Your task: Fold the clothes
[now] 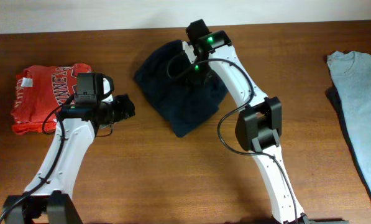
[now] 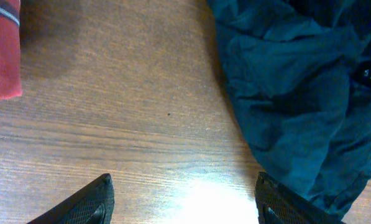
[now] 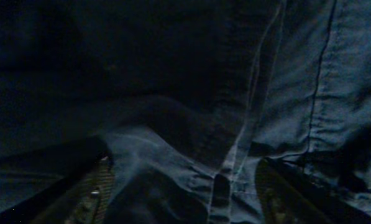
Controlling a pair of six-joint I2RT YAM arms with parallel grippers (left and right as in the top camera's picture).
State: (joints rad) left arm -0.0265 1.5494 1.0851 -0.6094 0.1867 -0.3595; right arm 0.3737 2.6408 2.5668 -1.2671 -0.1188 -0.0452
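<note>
So the big rumpled dark navy-blue fabric garment (image 1: 173, 102) is lying in a loose heap on the brown wooden table (image 1: 173, 174), not folded at all. The right gripper (image 3: 182, 174) is parked right on top of it. Both of its black fingers (image 3: 92, 193) are spread wide apart, and seamed blue cloth fills the whole space between and beyond them. It's not pinching anything as far as I can see, the cloth just sits under the open jaws. It's pretty dark down there, so I can't tell if the tips actually press into the fabric. The left gripper (image 2: 184, 183) is also wide open with nothing in it. There's only bare wood grain between its two fingers, and the navy heap's edge starts just ahead of its right finger (image 2: 284, 202) and runs off past it. Way off beyond its left finger is the folded red shirt with white lettering (image 1: 45, 93), well apart from the navy one. A pale grey-blue T-shirt (image 1: 359, 99) lies flat far out on the right arm's side.
</note>
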